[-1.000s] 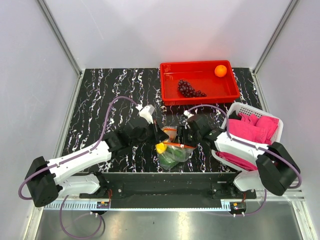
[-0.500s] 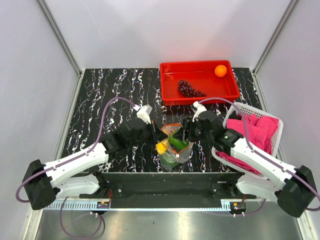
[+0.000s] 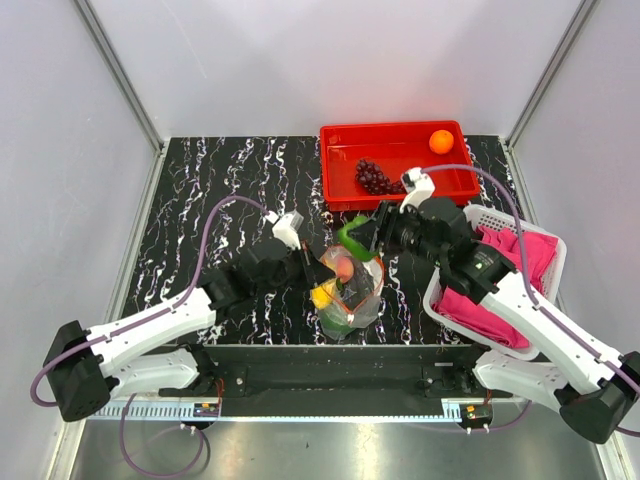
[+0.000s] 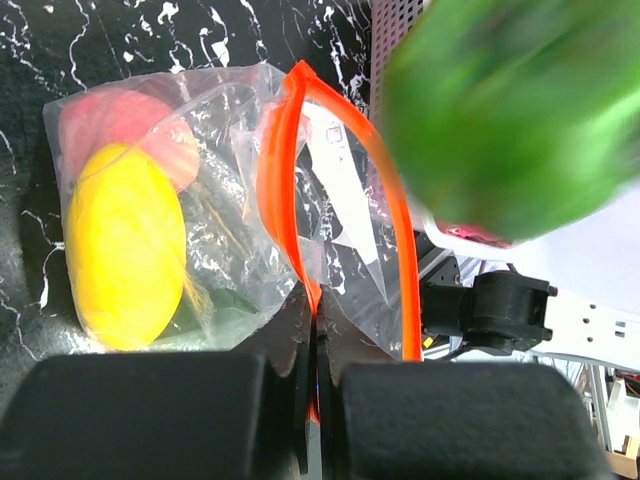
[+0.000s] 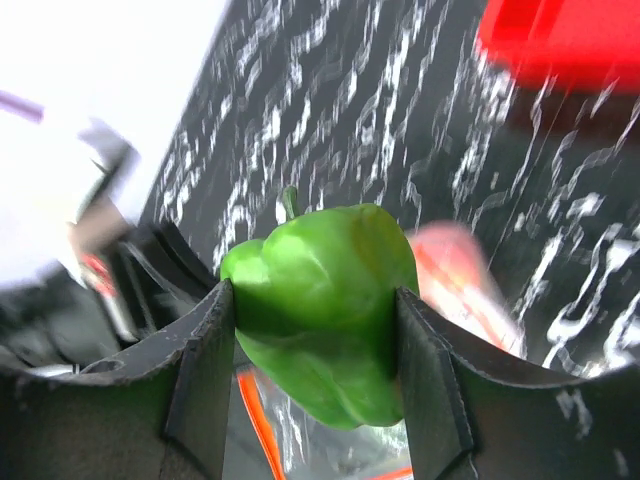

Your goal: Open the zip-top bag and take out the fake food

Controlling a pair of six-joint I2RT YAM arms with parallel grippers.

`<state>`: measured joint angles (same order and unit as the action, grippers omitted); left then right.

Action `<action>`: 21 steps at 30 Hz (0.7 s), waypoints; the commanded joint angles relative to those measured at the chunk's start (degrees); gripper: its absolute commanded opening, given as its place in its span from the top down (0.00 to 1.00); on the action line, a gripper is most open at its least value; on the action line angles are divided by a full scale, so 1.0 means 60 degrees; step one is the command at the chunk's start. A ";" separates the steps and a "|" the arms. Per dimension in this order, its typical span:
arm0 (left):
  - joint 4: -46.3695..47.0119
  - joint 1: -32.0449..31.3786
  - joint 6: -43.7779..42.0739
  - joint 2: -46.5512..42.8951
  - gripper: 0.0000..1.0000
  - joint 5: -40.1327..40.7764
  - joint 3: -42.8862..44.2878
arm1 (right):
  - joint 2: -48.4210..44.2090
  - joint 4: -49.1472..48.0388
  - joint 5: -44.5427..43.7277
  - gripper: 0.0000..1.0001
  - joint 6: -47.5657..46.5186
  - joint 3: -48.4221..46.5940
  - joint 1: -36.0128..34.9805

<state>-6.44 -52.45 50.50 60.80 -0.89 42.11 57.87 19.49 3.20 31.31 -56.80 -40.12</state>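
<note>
Right gripper point(image 3: 362, 236) lifted out of zip-top bag point(image 3: 352, 300) within last second, ended above bag mouth, nearer red tray point(image 3: 390, 127); jaws clamped on green pepper point(image 5: 322, 300), pepper clear of bag; left gripper point(image 4: 312, 345) pinched tight on orange zip strip point(image 4: 290, 200), holding mouth up; bag sat on worktop point(image 3: 220, 190) between arms; yellow fruit point(image 4: 125, 245) and reddish piece point(image 4: 120, 125) remained inside; orange ball point(image 3: 441, 142) and grape bunch point(image 3: 378, 178) lay in tray; judged about half emptied.

Overhead view looks down on the table point(image 3: 200, 190); both wrist views (close-up) share the pepper point(image 5: 320, 300).
</note>
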 commanded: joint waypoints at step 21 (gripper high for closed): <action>0.1044 0.0010 -0.0565 -0.0611 1.00 -0.0992 -0.0543 | 0.5747 -0.0318 -0.3333 1.00 -0.3314 -0.5237 0.3975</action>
<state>-4.38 -52.45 48.42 57.23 -2.61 38.81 84.68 20.64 -12.93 15.14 -81.49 -19.18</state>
